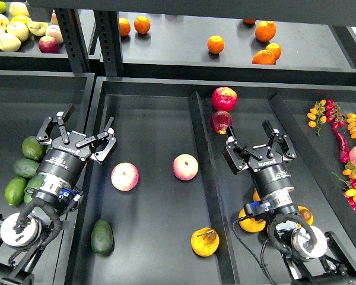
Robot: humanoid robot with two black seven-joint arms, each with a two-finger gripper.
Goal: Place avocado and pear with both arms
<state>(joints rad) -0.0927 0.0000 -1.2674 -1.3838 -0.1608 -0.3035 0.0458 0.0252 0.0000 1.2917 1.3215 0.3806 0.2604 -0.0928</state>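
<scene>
The avocado (pixel 102 236), dark green and oval, lies near the front left corner of the middle bin (pixel 154 119). At the front right of the same bin rests the pear (pixel 205 241), yellow-orange with a short brown stem. My left gripper (pixel 78 129) hovers over the bin's left wall, up and left of the avocado, open and empty. Over the right bin, well above and right of the pear, my right gripper (pixel 256 138) stands open with nothing between its fingers.
Two pink-and-yellow apples (pixel 124 176) (pixel 185 167) lie mid-bin between the arms. Red apples (pixel 224 98) sit ahead of the right gripper. Lighter avocados (pixel 25 167) fill the left bin, orange fruits (pixel 252 221) lie under the right arm, chilis (pixel 341 142) far right. A divider (pixel 204 178) separates the bins.
</scene>
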